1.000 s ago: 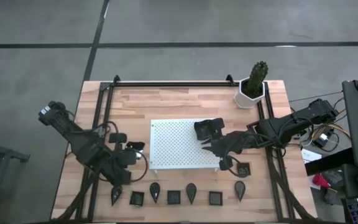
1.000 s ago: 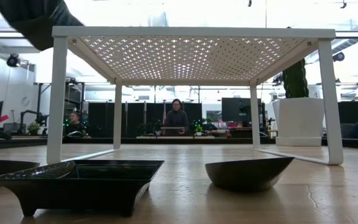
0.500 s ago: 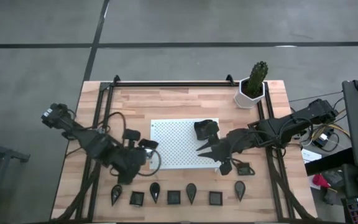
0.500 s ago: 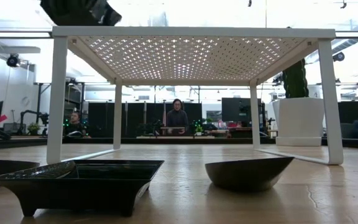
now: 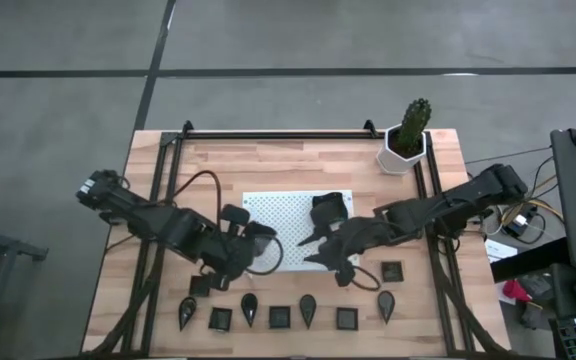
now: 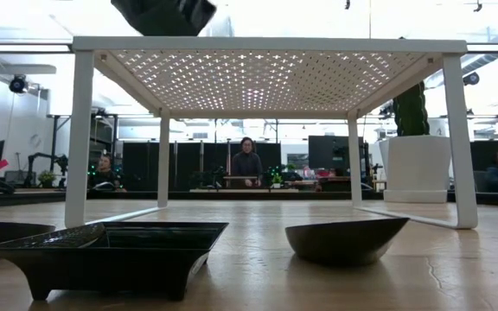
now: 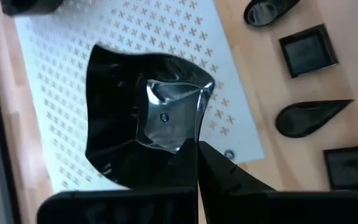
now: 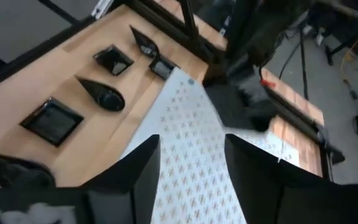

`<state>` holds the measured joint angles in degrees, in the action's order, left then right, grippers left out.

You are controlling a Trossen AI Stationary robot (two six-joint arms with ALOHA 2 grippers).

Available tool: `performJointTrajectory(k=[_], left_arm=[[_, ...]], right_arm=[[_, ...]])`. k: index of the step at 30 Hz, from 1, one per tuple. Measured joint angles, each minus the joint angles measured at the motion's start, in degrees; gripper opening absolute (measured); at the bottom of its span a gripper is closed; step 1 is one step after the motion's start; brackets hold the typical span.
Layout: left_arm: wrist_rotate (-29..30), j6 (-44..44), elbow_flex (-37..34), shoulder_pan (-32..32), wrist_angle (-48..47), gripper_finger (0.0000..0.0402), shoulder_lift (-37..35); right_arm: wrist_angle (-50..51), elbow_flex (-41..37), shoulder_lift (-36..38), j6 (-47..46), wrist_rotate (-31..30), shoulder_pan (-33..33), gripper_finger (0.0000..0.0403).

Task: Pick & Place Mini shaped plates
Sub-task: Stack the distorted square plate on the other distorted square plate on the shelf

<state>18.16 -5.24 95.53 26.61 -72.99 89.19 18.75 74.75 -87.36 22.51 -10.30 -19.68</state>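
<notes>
My left gripper point(image 7: 195, 151) is shut on the rim of a black square mini plate point(image 7: 146, 118). It holds the plate over the left part of the white perforated board point(image 5: 286, 258), and from above that left gripper point(image 5: 253, 238) shows above the board's left edge. A second black plate point(image 5: 329, 208) lies on the board's far right part. My right gripper point(image 5: 318, 251) stands open over the board's front right with nothing between its fingers point(image 8: 143, 168). Several more plates, square point(image 5: 280, 317) and teardrop point(image 5: 308, 308), lie in a row along the table's front.
A white hexagonal pot with a cactus point(image 5: 406, 140) stands at the back right. One square plate point(image 5: 392, 271) lies apart right of the board, another point(image 5: 200, 285) near its front left corner. Black rails point(image 5: 163, 180) run along both table sides. People sit far behind the table.
My left arm has swung right with the square plate, from the table's left to over the board. My right gripper has opened and drawn back toward the board's front.
</notes>
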Motion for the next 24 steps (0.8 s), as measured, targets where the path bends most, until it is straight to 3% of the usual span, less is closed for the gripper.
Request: performJointTrajectory(k=[9,24], left_arm=[[5.18,6.48,2.36,-0.26,1.75,0.0,5.23],[8.18,15.24,3.93,-0.12,9.39,0.0,5.66]], right_arm=[[0.14,3.44,-2.59,3.2,0.31,0.37,0.0175],[0.63,3.44,-2.72,2.75,0.3,1.23,0.0168]])
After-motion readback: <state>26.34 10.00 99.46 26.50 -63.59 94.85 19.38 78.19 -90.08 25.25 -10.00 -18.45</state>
